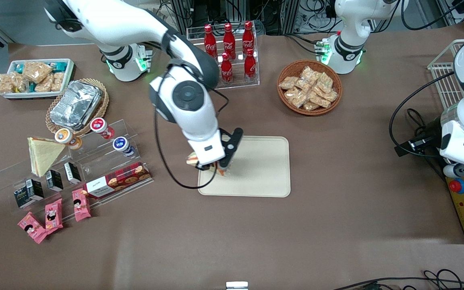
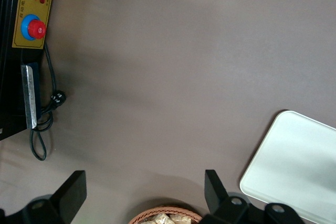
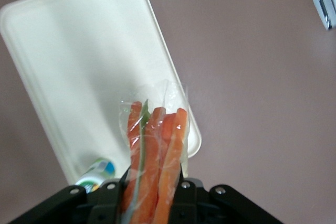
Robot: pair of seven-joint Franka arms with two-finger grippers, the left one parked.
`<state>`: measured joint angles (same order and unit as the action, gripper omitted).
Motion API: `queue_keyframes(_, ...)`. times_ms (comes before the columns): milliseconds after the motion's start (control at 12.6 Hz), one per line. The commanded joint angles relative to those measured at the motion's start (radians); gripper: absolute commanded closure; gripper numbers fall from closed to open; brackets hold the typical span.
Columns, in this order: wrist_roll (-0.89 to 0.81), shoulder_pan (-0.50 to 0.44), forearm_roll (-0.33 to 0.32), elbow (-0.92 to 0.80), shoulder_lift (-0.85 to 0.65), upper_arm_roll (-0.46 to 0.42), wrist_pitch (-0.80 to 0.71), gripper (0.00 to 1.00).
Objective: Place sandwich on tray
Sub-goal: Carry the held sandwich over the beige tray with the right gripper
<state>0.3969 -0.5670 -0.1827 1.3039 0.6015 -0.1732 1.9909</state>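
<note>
The right arm reaches out over the table, wrist bent downward — its gripper (image 1: 212,164) hangs high, fingers (image 3: 185,184) clamped on a load between them.

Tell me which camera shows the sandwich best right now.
The right wrist view: the sandwich is in its lower middle, its red-orange and green filling clear, clamped in the hand above the tray. The front view shows only slivers of it under the arm. The left wrist view shows just the tray's corner, no sandwich.
</note>
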Motion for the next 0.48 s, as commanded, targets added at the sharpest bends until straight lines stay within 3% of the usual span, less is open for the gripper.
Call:
queue_keyframes(0, 0.0, -0.033, -0.069, -0.022, 0.073, 0.003, 0.113, 0.72)
queue_keyframes(396, 0.086, -0.048, -0.073, -0.018, 0.202, 0.003, 0.267, 0.72)
